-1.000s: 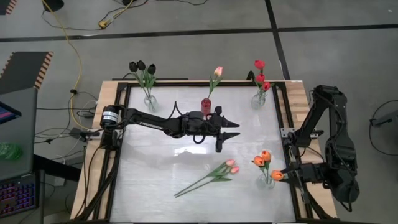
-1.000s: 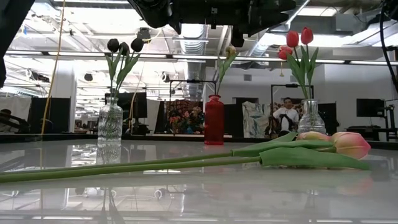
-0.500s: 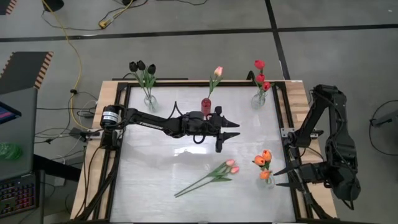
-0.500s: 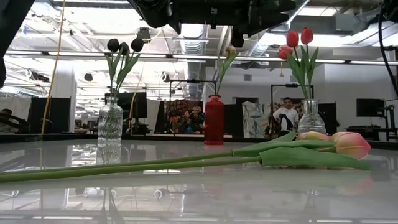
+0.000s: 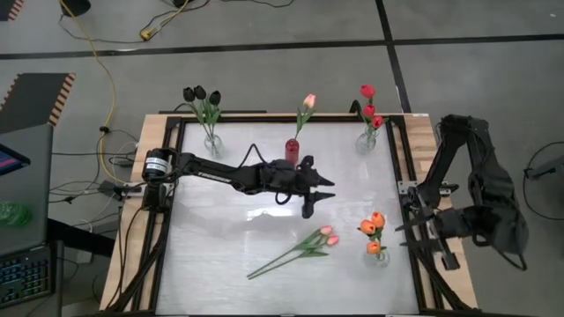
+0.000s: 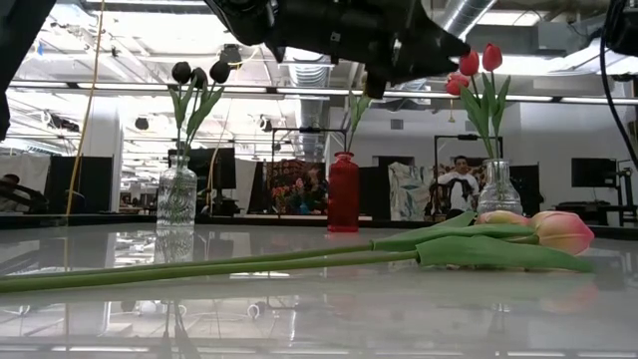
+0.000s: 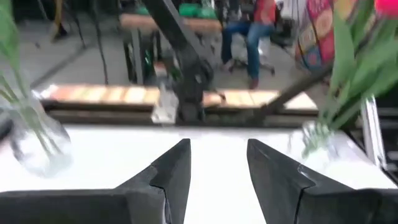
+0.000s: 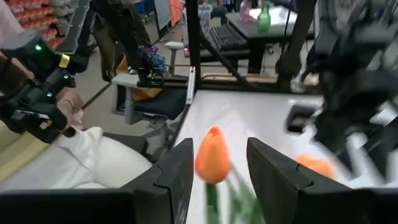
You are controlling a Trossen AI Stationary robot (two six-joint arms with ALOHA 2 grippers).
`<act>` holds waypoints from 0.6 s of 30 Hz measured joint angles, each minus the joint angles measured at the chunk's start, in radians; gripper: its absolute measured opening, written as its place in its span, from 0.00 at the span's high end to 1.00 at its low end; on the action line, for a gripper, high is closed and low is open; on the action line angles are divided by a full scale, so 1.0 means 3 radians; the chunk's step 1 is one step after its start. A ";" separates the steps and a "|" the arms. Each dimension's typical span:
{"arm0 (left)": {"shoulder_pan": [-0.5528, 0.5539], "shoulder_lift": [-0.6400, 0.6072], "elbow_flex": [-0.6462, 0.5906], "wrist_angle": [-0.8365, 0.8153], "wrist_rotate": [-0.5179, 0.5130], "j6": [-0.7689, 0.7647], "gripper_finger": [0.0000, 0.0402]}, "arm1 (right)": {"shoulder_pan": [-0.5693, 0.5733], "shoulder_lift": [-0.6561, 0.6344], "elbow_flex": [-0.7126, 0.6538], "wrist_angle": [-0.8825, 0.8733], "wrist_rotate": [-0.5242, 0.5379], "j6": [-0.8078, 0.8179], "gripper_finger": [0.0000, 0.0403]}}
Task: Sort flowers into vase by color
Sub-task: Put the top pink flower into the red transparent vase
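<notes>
Two pink tulips lie flat mid-desk, untouched. The left pincer hovers spread above them. The high and right wrist views show the right pincer spread, beside the orange tulips.

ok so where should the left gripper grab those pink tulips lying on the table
On the bare stems, coming straight down from above. The pink tulips lie flat and the stems run thin and long away from the heads, clear of the leaves. The left gripper is open nearby.
</notes>
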State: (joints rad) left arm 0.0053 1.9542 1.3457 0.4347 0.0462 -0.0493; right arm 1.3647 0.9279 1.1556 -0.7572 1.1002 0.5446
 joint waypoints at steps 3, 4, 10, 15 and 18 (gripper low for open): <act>-0.0018 0.0001 0.0000 -0.0254 0.0068 -0.0066 0.64 | -0.0115 -0.0129 0.0007 0.0001 0.0053 -0.0343 0.56; -0.0022 0.0000 0.0000 -0.0350 0.0069 -0.0079 0.64 | -0.0159 -0.0168 0.0008 0.0002 0.0106 -0.0429 0.56; -0.0075 0.0001 -0.0001 -0.0861 0.0069 -0.0087 0.64 | -0.0483 -0.0421 0.0008 -0.0005 0.0258 -0.0620 0.56; -0.0117 0.0000 -0.0001 -0.1198 0.0069 -0.0088 0.64 | -0.0881 -0.0579 0.0009 -0.0156 0.0263 -0.0623 0.57; -0.0139 0.0000 -0.0001 -0.1313 0.0068 -0.0087 0.64 | -0.1164 -0.0618 0.0009 -0.0219 0.0241 -0.0622 0.59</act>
State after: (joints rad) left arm -0.0363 1.9542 1.3453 0.0408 0.0665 -0.0753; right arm 1.0154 0.7424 1.1584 -0.8228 1.1724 0.3580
